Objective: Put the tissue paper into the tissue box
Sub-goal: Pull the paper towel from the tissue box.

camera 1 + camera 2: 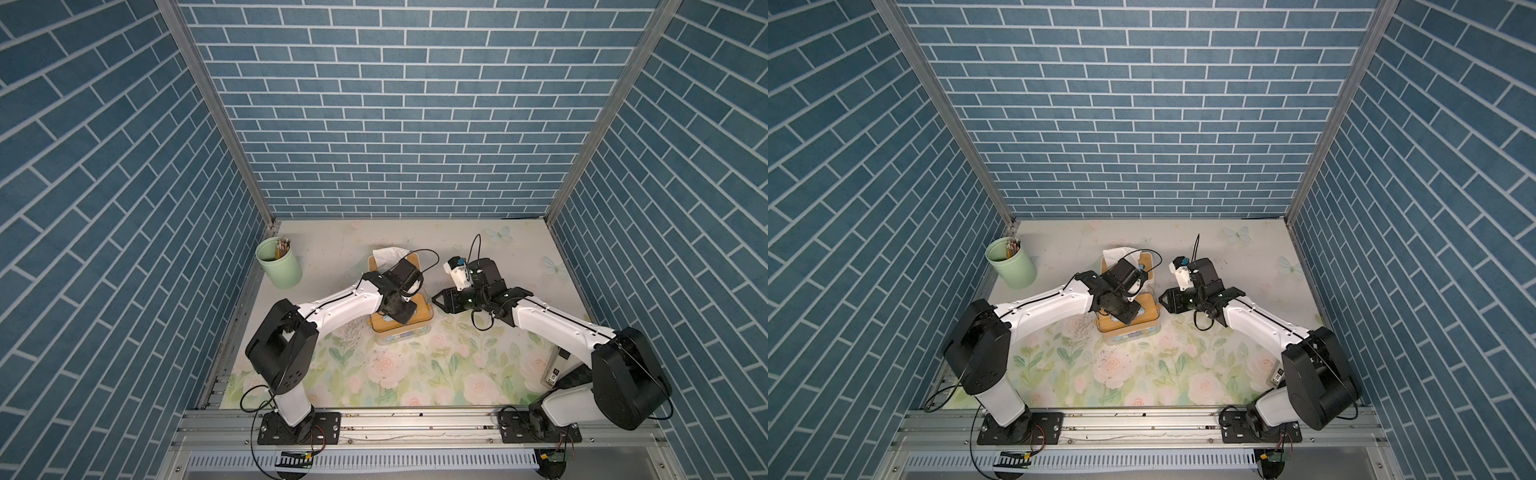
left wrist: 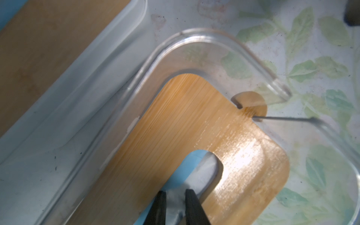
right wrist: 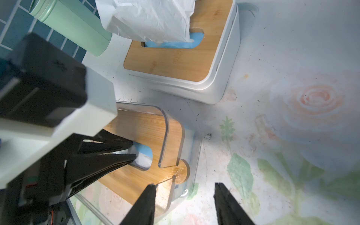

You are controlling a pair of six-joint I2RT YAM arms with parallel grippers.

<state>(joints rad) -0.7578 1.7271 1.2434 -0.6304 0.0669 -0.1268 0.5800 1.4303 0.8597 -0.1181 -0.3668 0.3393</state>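
Note:
A clear tissue box (image 1: 419,311) with a bamboo lid (image 2: 194,120) stands mid-table, seen in both top views. White tissue paper (image 2: 204,171) lies in the lid's slot over a blue pack. My left gripper (image 2: 175,193) points down into that slot and is closing on the tissue paper there; its fingertips (image 3: 133,150) also show in the right wrist view. My right gripper (image 3: 185,187) stands open just right of the clear box's corner, low over the table, with nothing between its fingers (image 1: 434,300).
Behind the clear box sits a white tissue box (image 3: 220,78) with a bamboo top and a tuft of tissue (image 1: 388,254) sticking out. A green cup of pencils (image 1: 279,266) stands back left. A dark flat device (image 1: 555,372) lies by the right arm's base.

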